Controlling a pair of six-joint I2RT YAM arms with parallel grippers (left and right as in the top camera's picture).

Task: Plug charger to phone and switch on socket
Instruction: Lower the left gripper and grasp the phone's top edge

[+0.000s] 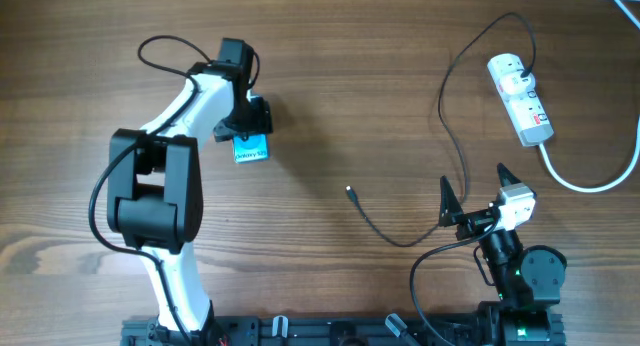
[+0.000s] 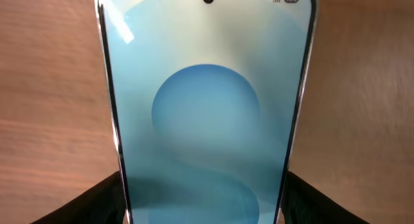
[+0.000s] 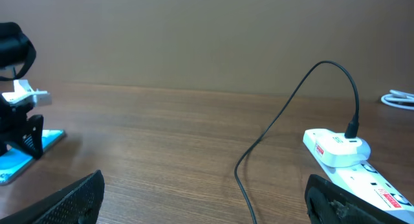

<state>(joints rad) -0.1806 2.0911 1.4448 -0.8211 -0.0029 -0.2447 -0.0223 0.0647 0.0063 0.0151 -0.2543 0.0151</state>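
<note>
While left gripper (image 1: 250,129) flanks phone (image 1: 251,150), charger (image 1: 440,101) apart

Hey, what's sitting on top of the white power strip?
A white plug head sits on one end of the white power strip, with a thin black cable rising from it. The outlet and pins under the plug head are covered, so they cannot be seen.

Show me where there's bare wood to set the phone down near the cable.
Bare wood lies between the teal-screened smartphone and the connector tip of the thin black charger cable, running up to the far edge. Left of the left arm is bare too. The right is crowded: cable loop, white power strip, thick white cord and the open right pincer.
</note>
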